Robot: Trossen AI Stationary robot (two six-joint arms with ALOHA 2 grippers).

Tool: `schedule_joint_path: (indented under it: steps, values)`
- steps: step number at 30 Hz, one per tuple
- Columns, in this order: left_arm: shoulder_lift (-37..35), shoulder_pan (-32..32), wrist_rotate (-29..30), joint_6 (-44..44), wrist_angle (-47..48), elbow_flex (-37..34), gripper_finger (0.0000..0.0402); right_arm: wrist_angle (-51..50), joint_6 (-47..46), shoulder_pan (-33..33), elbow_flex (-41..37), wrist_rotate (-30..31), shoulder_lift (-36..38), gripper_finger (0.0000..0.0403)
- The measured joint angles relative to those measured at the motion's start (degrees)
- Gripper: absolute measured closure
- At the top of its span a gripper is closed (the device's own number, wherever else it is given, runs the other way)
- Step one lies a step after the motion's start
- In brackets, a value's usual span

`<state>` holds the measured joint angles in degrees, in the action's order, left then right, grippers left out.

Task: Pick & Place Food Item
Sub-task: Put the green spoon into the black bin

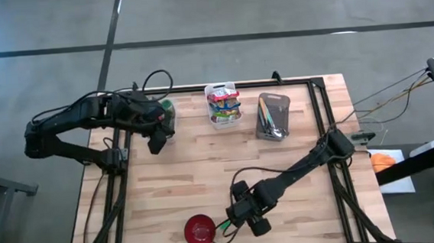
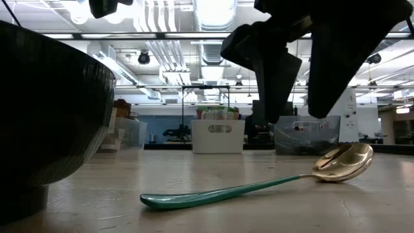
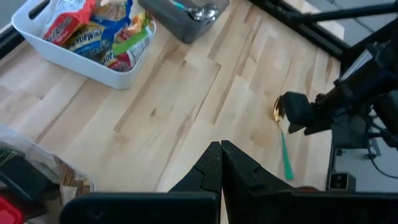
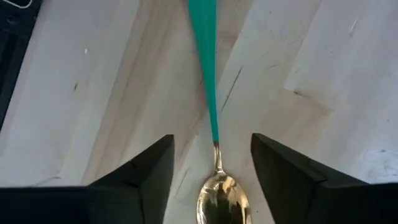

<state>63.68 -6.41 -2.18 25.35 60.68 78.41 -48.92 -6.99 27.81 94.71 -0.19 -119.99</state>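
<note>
A spoon (image 4: 208,74) with a teal handle and a gold bowl (image 4: 222,200) lies flat on the wooden table near its front edge, beside a red bowl (image 1: 199,230). My right gripper (image 4: 211,149) hangs open just above the spoon's neck, one finger on either side, touching nothing. The low view shows its fingers (image 2: 278,84) clear of the spoon (image 2: 259,188). Food packets (image 1: 224,99) fill a white bin (image 3: 56,53) at the table's far edge. My left gripper (image 3: 221,163) is shut and empty above the table's far left (image 1: 157,145).
A grey bin (image 1: 272,116) of utensils stands right of the white bin. A clear container with green contents (image 1: 167,110) sits by the left arm. The red bowl looms dark at the low view's left (image 2: 45,116). Bare wood lies across the table's middle.
</note>
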Motion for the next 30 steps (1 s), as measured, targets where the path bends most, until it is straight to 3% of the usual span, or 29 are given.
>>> schedule_joint_path:
  steps: [6, 14, 21, 30]
  values:
    - [-0.36, 0.11, -1.03, -0.09, 1.27, 0.0, 0.0401, 0.14, -2.23, -0.06, 0.59, -1.32, -1.2, 0.0228]
    - [-1.33, 0.15, -1.46, -0.07, 1.81, 0.0, 0.0401, 3.12, -3.29, 1.08, -2.9, -1.21, -1.13, 0.023]
    - [-1.82, 0.15, -2.26, 0.15, 2.4, 0.0, 0.0401, 3.29, -2.01, 1.97, -4.29, 8.01, -1.13, 0.023]
    - [-2.86, 0.15, -3.84, 1.48, 2.39, 0.0, 0.0401, 4.77, -1.92, 1.97, -5.09, 7.41, -1.06, 0.023]
